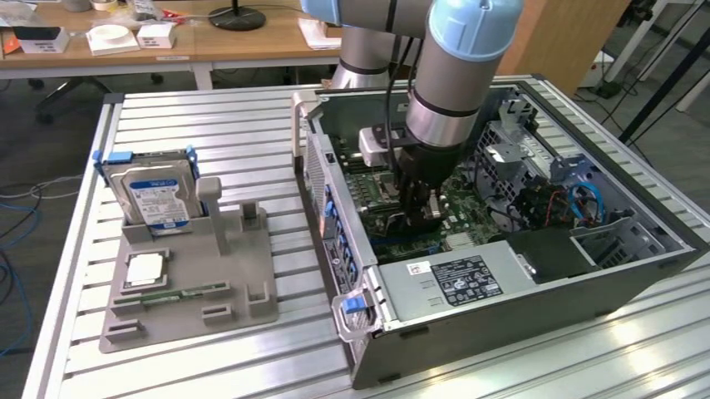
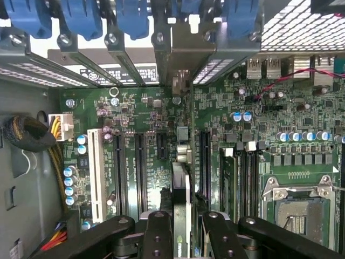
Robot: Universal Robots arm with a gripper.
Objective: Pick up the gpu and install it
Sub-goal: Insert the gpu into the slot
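Observation:
My gripper (image 1: 420, 223) reaches down into the open computer case (image 1: 577, 283), just above the green motherboard (image 1: 383, 187). In the wrist view the gpu (image 2: 180, 189) stands on edge between my two black fingers (image 2: 157, 237), a thin dark card seen edge-on. My gripper (image 2: 182, 237) is shut on it. The card runs parallel to the long black expansion slots (image 2: 139, 167) and lies between two of them. Its far end reaches toward a pale metal bracket (image 2: 183, 54) at the case's rear wall. Whether the card sits in a slot I cannot tell.
Blue retention clips (image 2: 81, 19) line the rear slot openings. The CPU socket (image 2: 302, 210) and memory slots (image 2: 245, 178) lie beside the card. On the exterior view's left a grey parts tray (image 1: 249, 274) holds a hard drive (image 1: 155, 195), a chip (image 1: 145, 270) and a green memory stick (image 1: 183, 294).

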